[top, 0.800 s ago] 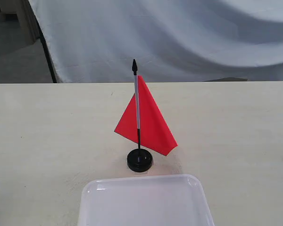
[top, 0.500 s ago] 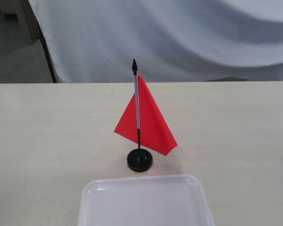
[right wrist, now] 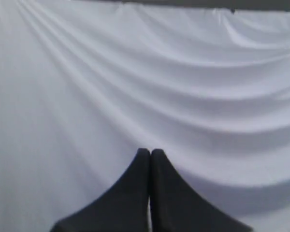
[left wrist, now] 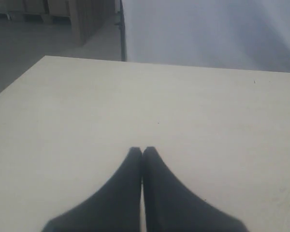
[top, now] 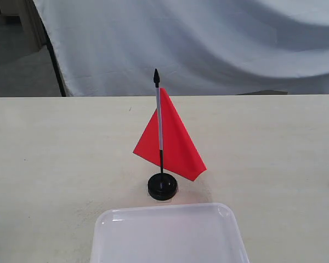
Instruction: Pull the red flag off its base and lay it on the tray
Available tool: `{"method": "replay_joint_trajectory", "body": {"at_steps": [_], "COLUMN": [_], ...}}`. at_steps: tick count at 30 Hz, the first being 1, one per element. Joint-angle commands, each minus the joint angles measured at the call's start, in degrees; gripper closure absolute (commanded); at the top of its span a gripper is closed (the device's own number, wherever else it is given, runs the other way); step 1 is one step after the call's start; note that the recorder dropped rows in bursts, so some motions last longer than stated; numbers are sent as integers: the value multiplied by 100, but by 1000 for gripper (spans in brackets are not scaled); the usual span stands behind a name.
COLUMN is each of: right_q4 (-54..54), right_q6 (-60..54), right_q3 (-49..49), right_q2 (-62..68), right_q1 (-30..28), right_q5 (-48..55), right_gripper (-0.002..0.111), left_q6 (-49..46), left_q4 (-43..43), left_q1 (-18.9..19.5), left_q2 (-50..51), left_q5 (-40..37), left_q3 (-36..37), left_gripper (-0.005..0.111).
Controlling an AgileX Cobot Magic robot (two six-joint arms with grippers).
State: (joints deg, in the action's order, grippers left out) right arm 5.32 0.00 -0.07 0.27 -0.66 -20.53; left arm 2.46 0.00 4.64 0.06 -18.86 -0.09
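Observation:
The red flag (top: pixel 172 141) stands upright in the exterior view, its grey-and-black stick planted in the round black base (top: pixel 162 187) near the middle of the table. Just in front of the base lies the white tray (top: pixel 170 235), cut off by the frame's lower edge. Neither arm shows in the exterior view. My left gripper (left wrist: pixel 142 150) is shut with nothing in it, over bare tabletop. My right gripper (right wrist: pixel 150 151) is also shut and holds nothing, pointing at the white cloth backdrop. Neither wrist view shows the flag, the base or the tray.
The pale wooden table (top: pixel 55 159) spreads wide on both sides of the flag. A draped white cloth (top: pixel 208 44) hangs behind the table's far edge. A dark pole (top: pixel 55 60) stands at the back left.

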Motion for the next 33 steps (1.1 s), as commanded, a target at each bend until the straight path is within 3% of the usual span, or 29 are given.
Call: {"method": "replay_joint_trajectory", "body": {"at_steps": [1,3,6,12,18,26,33], "right_q4": [-23,-33,-94,-298,-496,-3362,-5223], "right_q6": [1170,2483,3536,3575,3470,3773,3710], "right_q3": [7,7,7,7,-116,-463,-1249], "right_q2": [-27,-27,-27,-27,1329,4358,7312], "right_q1": [24,24,24,24,24,24,24], "right_q5": [-789,-729,-481,-1119,-1544,-3764,-4669], "right_gripper": [109,109,109,109,109,109,109], "left_q6": [-8,-8,-8,-8,-8,-8,-8], "left_q4": [0,0,0,0,0,0,0], "left_q1": [13,13,13,13,13,13,13], "left_q2": [-6,-6,-6,-6,-6,-6,-6], "left_q5": [13,13,13,13,13,13,13], "left_q3": [9,9,9,9,9,9,9], "left_gripper": [107,107,107,107,107,107,107]}}
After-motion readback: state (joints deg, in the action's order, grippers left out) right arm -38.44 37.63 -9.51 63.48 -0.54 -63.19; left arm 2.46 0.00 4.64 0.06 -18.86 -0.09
